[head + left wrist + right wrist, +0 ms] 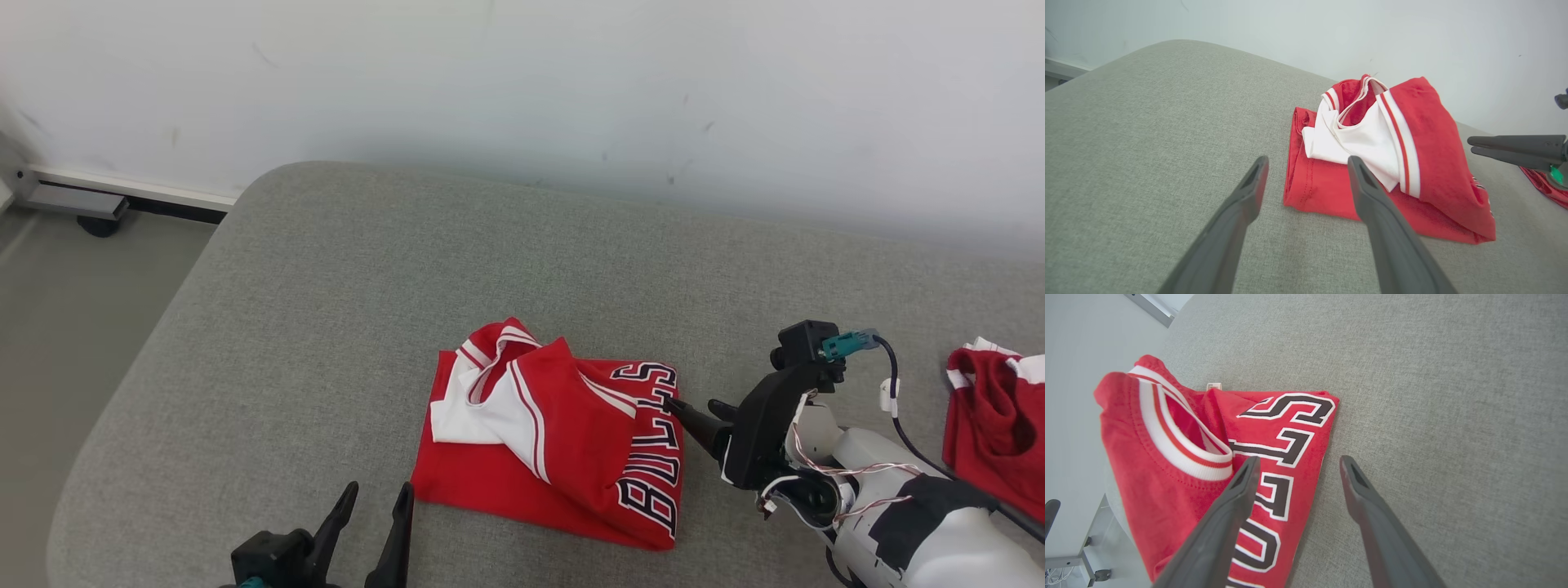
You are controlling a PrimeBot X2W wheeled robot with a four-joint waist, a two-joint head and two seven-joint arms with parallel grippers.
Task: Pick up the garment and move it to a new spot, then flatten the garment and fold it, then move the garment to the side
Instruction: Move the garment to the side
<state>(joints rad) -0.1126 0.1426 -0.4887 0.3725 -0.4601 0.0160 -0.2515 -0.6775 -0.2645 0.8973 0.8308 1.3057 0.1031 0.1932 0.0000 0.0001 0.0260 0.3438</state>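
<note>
Both my grippers are spread wide, nothing in either. The left gripper [380, 487] hangs just off the near corner of the red jersey [490, 482]. The right gripper [692, 404] has one finger over the edge with the black-and-white BULLS lettering [1282, 457]. Jersey's folded, kinda bunched on top, mid grey cushion [326, 310]. The tiny collar tag [1213, 386] is too small to read.

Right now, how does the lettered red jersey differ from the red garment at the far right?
The red jersey with black lettering lies roughly folded; the red garment at the right edge is bunched up. The jersey shows whole; the garment is cut off by the frame. Both are red with white trim.
</note>
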